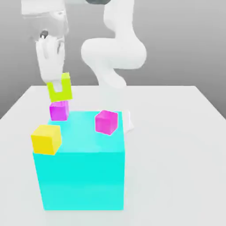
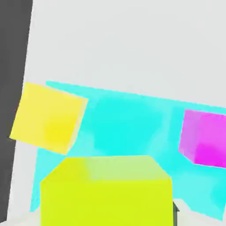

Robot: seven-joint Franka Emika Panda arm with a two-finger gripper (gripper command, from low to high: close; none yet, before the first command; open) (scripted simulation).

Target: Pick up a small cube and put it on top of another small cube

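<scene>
Ok so the colors here are loud. The small cube in the grip is lime yellow-green (image 1: 65,93), the other small ones are purplish-magenta (image 1: 59,111), pinker magenta (image 1: 106,122) and warm yellow (image 1: 46,140). Big block (image 1: 81,176) is solid cyan, robot arm (image 1: 115,53) is white, table (image 1: 172,145) is pale grey. All plain, no patterns.

lime cube (image 1: 65,95) raised just above purple cube (image 1: 59,111), purple one upright, on cyan block's far-left corner
</scene>
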